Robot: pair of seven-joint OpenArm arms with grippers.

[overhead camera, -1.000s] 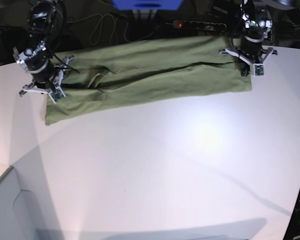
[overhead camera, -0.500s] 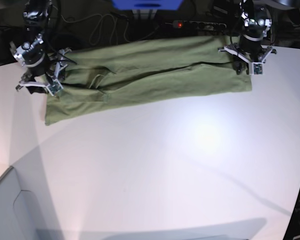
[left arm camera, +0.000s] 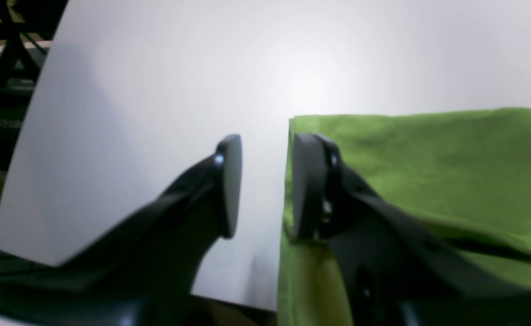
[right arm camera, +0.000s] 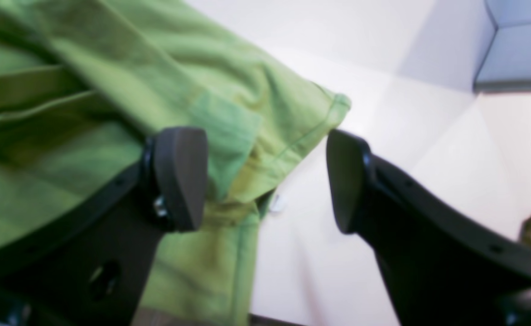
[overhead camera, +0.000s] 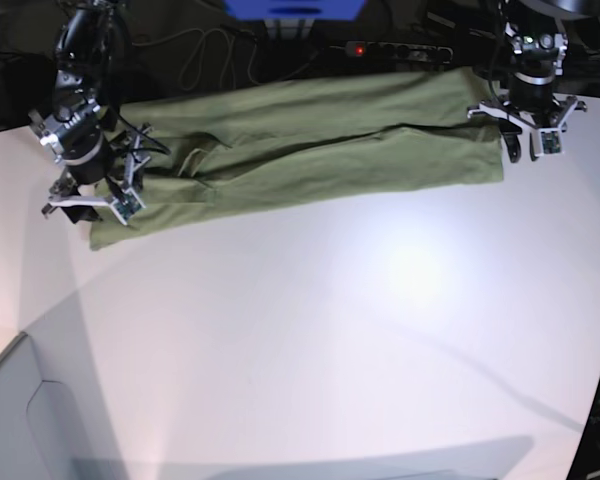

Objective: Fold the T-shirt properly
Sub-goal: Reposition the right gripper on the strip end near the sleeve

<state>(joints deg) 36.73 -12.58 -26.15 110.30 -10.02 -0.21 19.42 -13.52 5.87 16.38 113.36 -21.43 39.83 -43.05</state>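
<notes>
White table [overhead camera: 380,330]: T-shirt [overhead camera: 310,150] folded lengthwise into a band; cross-folds remain for you. Left gripper [left arm camera: 261,181], right gripper [right arm camera: 265,176] flank its ends, spread, holding nothing.

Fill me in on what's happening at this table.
A two-armed robot is folding a green T-shirt, which lies as a long folded band across the white table. The left gripper and right gripper sit at opposite ends of the band, both with jaws apart and no cloth between them.
</notes>
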